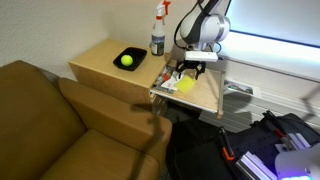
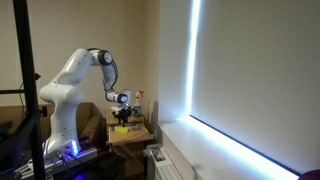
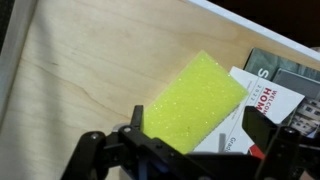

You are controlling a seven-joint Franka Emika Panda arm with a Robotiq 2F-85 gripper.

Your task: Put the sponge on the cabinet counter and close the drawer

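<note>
Looking down from the wrist, I see the sponge (image 3: 197,98) lying in the pulled-out drawer (image 3: 90,70), partly on printed papers (image 3: 272,95). My tool (image 3: 193,120) is opened wide, one finger at each side of it.

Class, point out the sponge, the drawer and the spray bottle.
sponge (image 3: 197,100), wrist view, middle of its top face.
drawer (image 3: 90,90), wrist view, bare wooden floor.
spray bottle (image 1: 157,42), an exterior view, lower body.
</note>
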